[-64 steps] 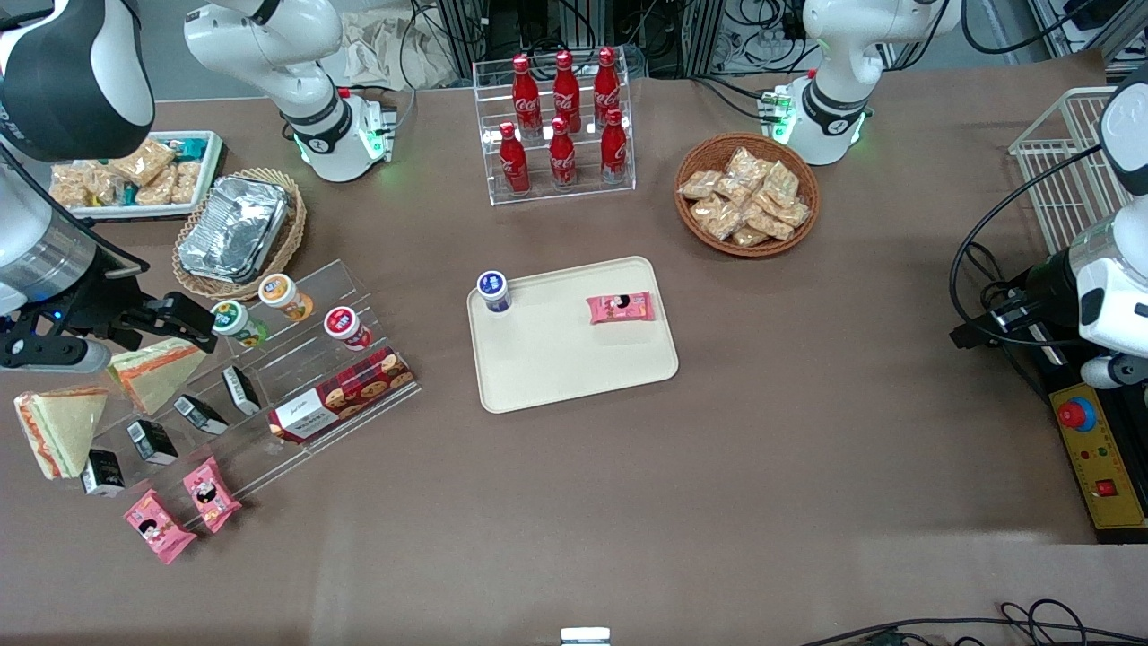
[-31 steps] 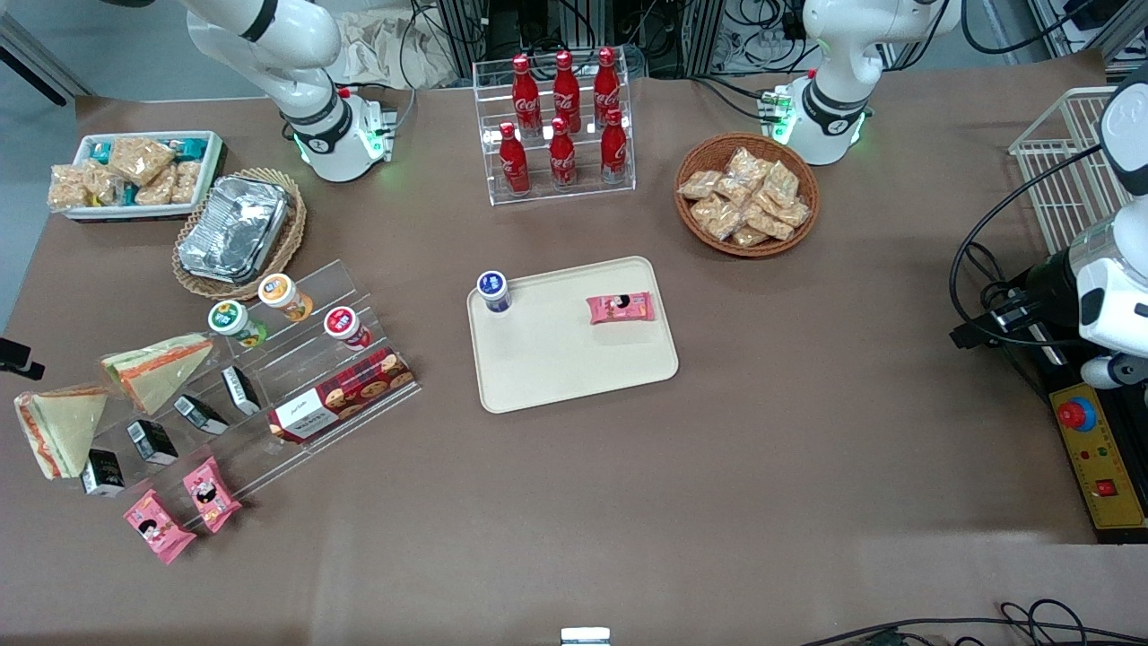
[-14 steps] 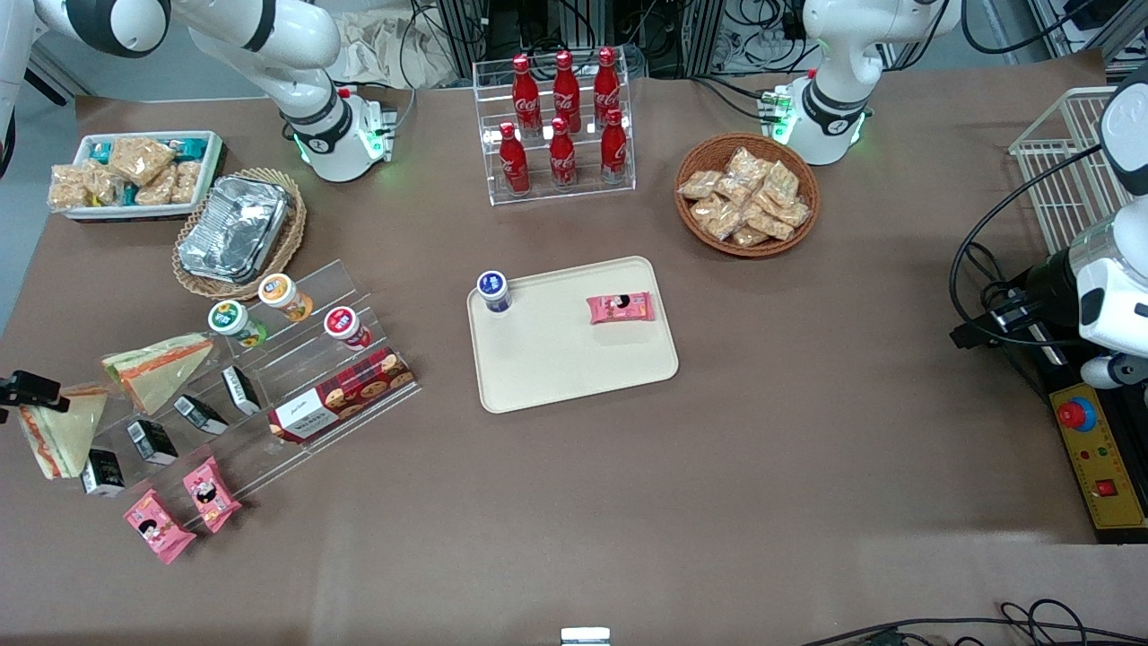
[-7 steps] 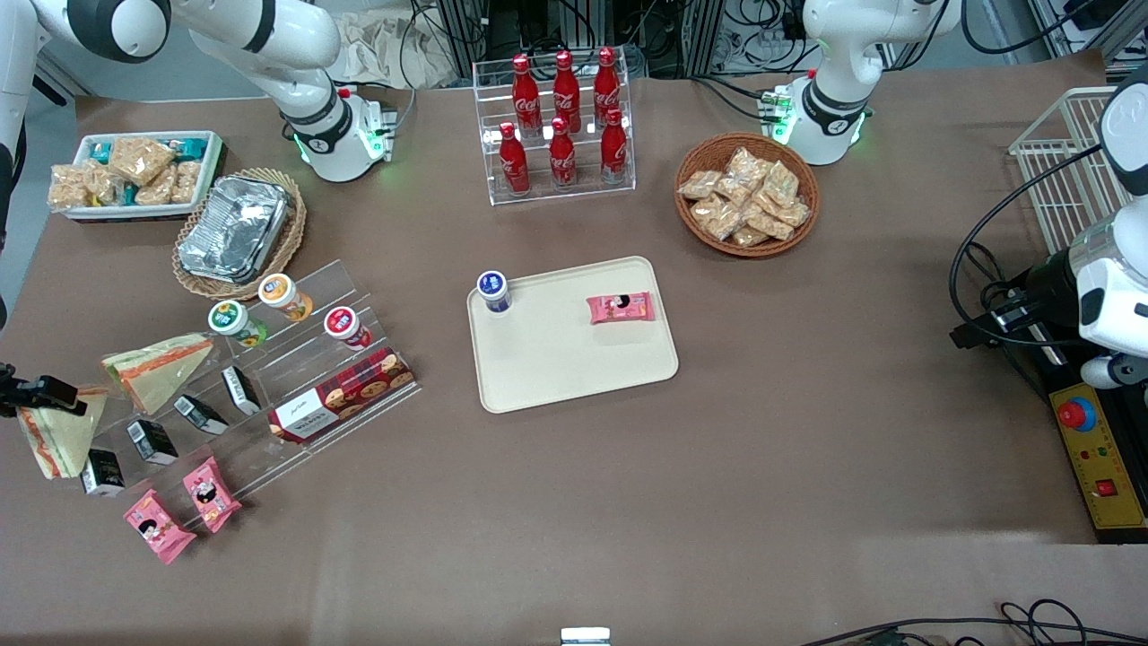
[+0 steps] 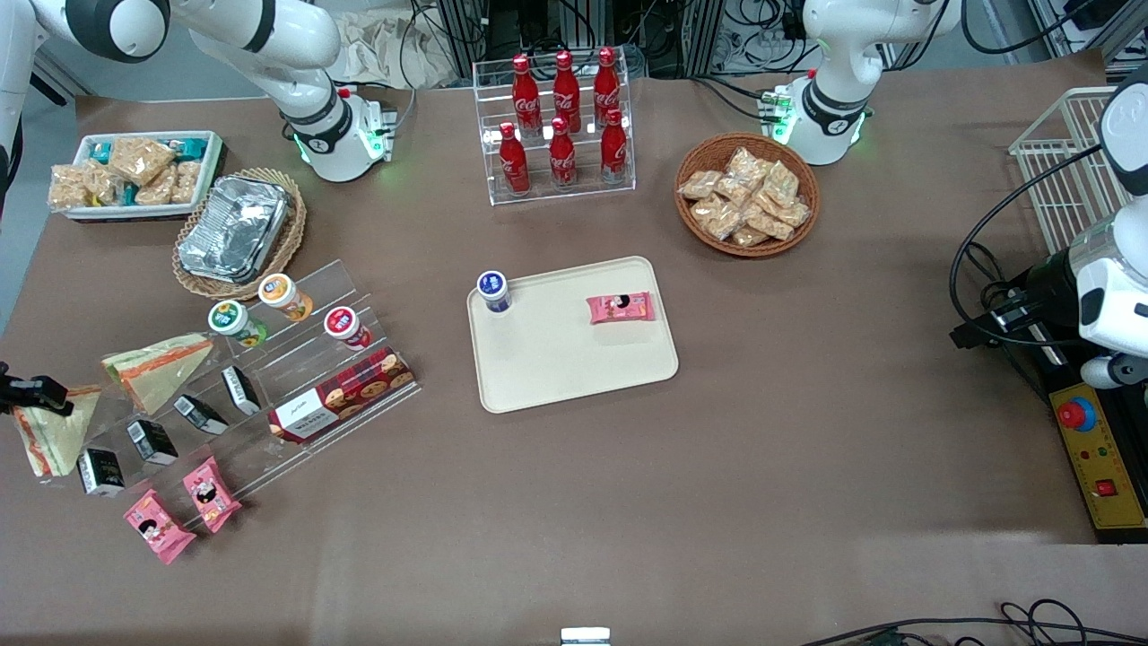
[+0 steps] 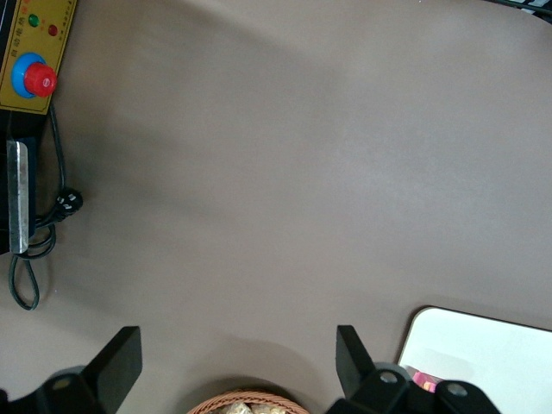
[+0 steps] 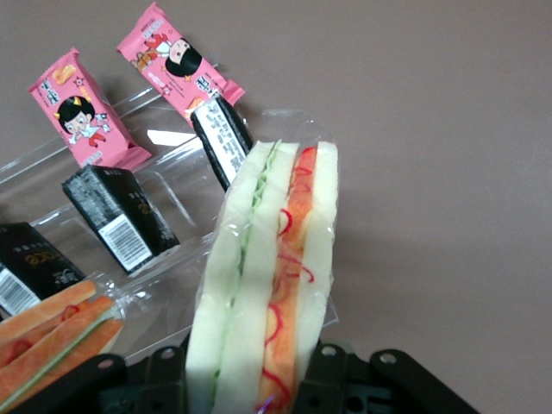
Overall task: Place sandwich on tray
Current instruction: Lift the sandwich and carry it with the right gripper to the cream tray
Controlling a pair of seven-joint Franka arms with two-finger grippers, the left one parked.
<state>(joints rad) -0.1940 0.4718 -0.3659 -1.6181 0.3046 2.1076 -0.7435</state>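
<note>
The sandwich (image 5: 49,432) is a clear-wrapped white-bread wedge with a thin red-orange and green stripe. It is at the working arm's end of the table, beside the acrylic rack. My gripper (image 5: 29,393) is on its upper corner. In the right wrist view the sandwich (image 7: 269,276) stands edge-on between the two black fingers (image 7: 166,366), and the gripper (image 7: 250,379) is closing on it. The cream tray (image 5: 556,368) lies mid-table, well apart from the sandwich; one corner of the tray (image 6: 483,349) shows in the left wrist view.
A second wedge (image 5: 157,366) with a broad orange band leans on the stepped acrylic rack (image 5: 296,309), which holds cups, black cartons (image 7: 121,220) and a cookie box (image 5: 341,395). Pink snack packs (image 5: 179,511) lie nearer the camera. A blue-lidded cup (image 5: 492,289) and a pink pack (image 5: 620,307) sit on the tray.
The gripper left the orange-banded wedge, swung out of view, then came in at the sandwich's upper corner. Over the last half second the sandwich shifted slightly toward the table's end with it.
</note>
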